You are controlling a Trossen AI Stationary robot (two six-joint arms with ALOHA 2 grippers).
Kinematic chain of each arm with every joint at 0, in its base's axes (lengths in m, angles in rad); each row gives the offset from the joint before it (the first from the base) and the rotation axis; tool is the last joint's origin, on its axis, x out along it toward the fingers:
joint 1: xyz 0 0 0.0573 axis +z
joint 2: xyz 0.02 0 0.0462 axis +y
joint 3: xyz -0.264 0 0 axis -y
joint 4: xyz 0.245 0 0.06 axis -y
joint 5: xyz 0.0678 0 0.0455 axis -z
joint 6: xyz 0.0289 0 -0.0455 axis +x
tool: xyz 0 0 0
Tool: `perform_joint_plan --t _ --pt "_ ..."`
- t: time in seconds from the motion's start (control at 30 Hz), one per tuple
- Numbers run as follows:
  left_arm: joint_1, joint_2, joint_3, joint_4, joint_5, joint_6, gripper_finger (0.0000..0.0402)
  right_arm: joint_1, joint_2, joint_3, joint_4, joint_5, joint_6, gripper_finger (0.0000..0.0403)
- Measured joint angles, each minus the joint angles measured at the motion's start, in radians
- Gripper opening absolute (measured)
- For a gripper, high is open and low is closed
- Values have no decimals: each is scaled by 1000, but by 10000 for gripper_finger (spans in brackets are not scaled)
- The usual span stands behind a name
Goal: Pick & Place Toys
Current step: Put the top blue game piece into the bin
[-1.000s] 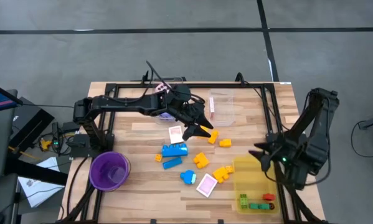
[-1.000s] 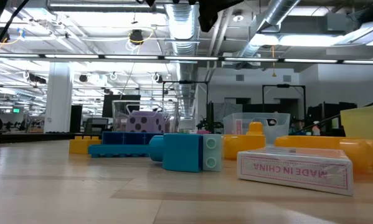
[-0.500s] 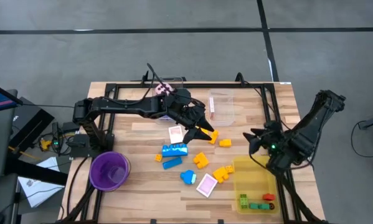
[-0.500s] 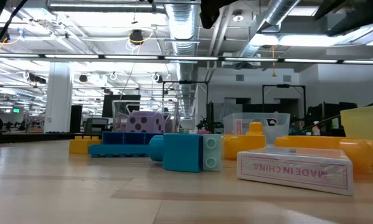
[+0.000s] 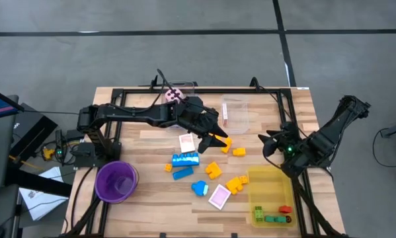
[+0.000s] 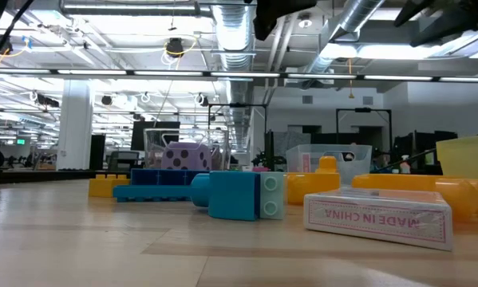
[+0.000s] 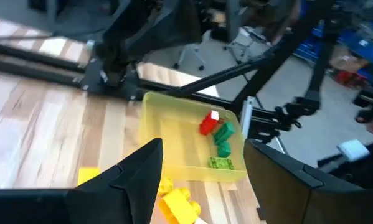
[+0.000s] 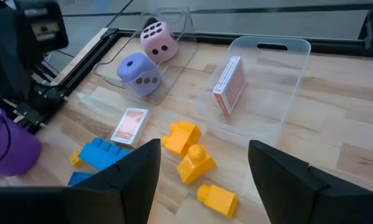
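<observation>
Toys [image 5: 207, 168] are lying scattered at mid-bench [image 5: 145, 142], centre of the high view: studded blue blocks [image 5: 185, 159], orange blocks [image 5: 213, 170], yellow blocks [image 5: 237, 183], flat pink-white cards [image 5: 220, 196]. Pink die [image 8: 159, 38] and purple die [image 8: 138, 70], both dotted, are sitting in a clear box [image 8: 183, 25], upper centre. Red and green blocks [image 7: 218, 135] are resting in the yellow tray [image 7: 174, 130], lower right. Left gripper [image 5: 214, 139] is being held over the pile, jaws parted, empty. Right gripper [image 5: 269, 145] is hovering right of centre, jaws parted, empty.

Two dark, matte six-joint arms with thin black cables, one showing what seems a green light.
</observation>
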Motion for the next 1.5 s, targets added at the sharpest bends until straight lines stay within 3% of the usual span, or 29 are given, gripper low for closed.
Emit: perform_joint_plan --t 0.33,0.63,0.87,1.5 --pt "-61 0 0 -228 -93 -1 221 -54 -12 0 36 -3 -114 235" --pt "-103 0 0 -569 -94 -4 221 -60 -12 0 31 -3 -142 235" --pt "-119 0 0 -771 -172 -1 216 -59 -12 0 32 -3 -160 235" --pt "-118 0 0 -792 -207 25 203 -59 -12 0 32 -4 -157 235"
